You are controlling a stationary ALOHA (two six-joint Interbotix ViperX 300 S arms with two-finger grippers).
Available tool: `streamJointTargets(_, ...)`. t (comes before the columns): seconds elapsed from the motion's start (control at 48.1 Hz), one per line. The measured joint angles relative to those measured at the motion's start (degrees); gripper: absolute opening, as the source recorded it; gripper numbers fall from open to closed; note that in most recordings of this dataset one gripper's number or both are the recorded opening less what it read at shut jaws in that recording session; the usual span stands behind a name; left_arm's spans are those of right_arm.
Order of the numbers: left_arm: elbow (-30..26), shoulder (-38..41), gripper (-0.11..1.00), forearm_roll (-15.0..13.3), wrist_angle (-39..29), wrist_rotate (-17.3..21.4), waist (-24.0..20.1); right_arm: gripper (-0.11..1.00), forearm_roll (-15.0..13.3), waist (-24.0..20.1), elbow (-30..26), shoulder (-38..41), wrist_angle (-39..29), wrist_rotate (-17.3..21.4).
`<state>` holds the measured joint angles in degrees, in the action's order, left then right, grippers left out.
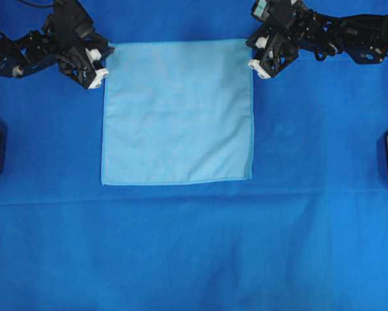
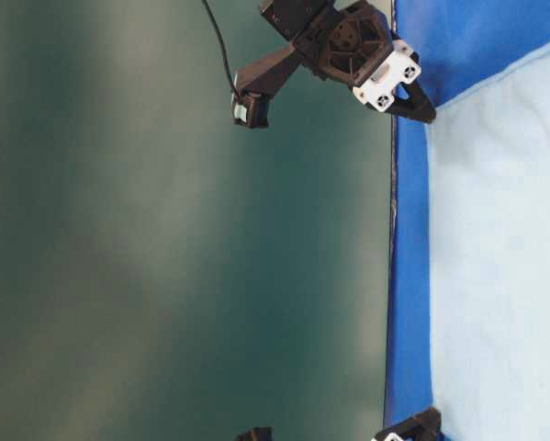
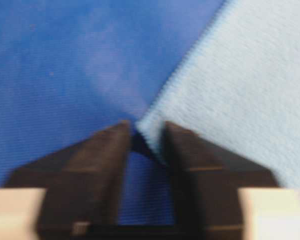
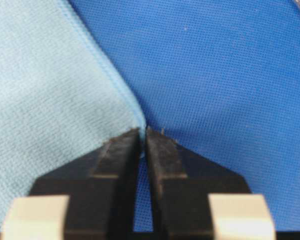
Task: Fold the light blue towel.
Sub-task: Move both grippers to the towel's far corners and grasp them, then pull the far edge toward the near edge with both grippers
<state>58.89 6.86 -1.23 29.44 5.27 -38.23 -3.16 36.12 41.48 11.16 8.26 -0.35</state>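
Two tools pinch the flat, pale light blue towel [image 1: 177,111] — left [image 3: 144,137], right [image 4: 142,135] — at neighbouring corners.

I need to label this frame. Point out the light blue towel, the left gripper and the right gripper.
light blue towel [image 1: 177,113]: overhead view, middle of the flat cloth.
left gripper [image 3: 144,142]: left wrist view, between the fingertips at the towel's corner.
right gripper [image 4: 142,137]: right wrist view, between the closed fingertips at the towel's corner.

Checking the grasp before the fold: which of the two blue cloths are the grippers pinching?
The light blue towel, paler and smaller, lying on the darker royal-blue cloth; left gripper and right gripper each pinch a far corner.
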Motion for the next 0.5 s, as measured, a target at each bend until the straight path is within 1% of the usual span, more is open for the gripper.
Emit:
streamJointTargets(0.042, 0.0, 0.0, 0.02, 0.0, -0.18, 0.53, 0.0, 0.02, 0.09, 0.0, 0.0, 0.0, 0.0, 0.09)
streamJointTargets(0.062, -0.09, 0.09, 0.01, 0.0, -0.18, 0.79, 0.0, 0.02, 0.0, 0.0, 0.0, 0.0, -0.09, 0.09)
streamJointTargets(0.333, -0.7, 0.0, 0.01, 0.0, -1.41, 1.85, 0.18, 0.02, 0.0, 0.0, 0.0, 0.0, 0.0, 0.09)
streamJointTargets(0.499, -0.79, -2.55, 0.01, 0.0, -3.52, 2.02, 0.26, 0.02, 0.09, 0.0, 0.18, -0.7, -0.26, 0.44)
